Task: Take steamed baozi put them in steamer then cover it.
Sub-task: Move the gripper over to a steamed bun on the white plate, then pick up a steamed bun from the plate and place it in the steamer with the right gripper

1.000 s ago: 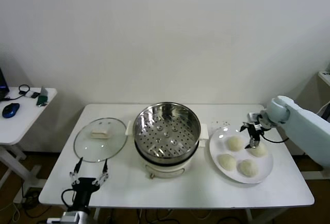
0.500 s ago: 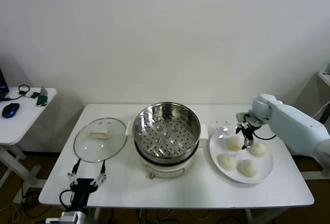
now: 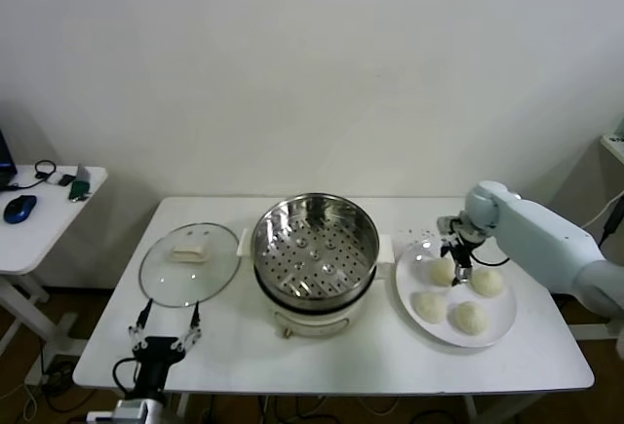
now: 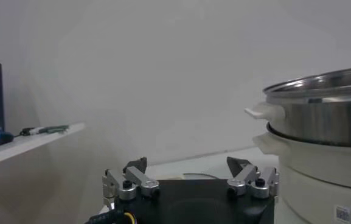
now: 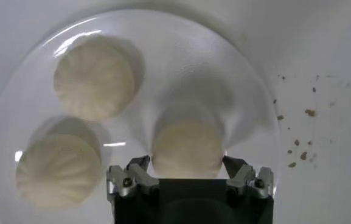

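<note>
White table point(image 3: 244, 346), smooth cream-white steamed baozi point(image 3: 442, 270), pleated tops

Plain white wall point(image 3: 312, 63) behind everything — pretty bare room. A white table point(image 3: 244, 356) sits in the middle, and a smaller white side table point(image 3: 44, 214) stands off to the left with a blue mouse point(image 3: 19, 209) on it.

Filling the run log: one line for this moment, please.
right gripper: open over bun on plate | left gripper: open, parked | steamer: empty | lid: off
</note>
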Controlling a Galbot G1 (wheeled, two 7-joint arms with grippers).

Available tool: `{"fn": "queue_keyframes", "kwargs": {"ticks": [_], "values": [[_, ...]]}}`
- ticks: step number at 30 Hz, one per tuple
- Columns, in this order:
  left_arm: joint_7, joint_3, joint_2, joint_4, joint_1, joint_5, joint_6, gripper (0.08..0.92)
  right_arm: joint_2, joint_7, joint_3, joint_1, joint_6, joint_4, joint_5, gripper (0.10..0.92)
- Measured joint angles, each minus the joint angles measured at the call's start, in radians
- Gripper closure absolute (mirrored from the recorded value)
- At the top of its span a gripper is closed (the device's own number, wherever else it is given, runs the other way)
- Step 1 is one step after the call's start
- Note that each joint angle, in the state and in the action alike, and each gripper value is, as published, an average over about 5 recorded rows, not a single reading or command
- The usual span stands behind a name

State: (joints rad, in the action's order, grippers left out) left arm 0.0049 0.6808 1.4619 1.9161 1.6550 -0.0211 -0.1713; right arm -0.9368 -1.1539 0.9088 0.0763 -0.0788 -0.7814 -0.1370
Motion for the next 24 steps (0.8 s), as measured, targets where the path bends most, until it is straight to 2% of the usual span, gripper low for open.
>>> {"fn": "queue_keyframes", "kwargs": {"ticks": [13,24], "values": [[-0.001,0.006,0.001,0.004,0.009,0.001,-0.005,0.177,0.015,-0.009,0.046,0.06,0.02,-0.024,0.036,0.278],[-0.003,0.015,0.0,0.014,0.029,0.011,-0.016,0.177,-0.006,-0.025,0.251,0.308,0.089,-0.122,0.18,0.279]]}}
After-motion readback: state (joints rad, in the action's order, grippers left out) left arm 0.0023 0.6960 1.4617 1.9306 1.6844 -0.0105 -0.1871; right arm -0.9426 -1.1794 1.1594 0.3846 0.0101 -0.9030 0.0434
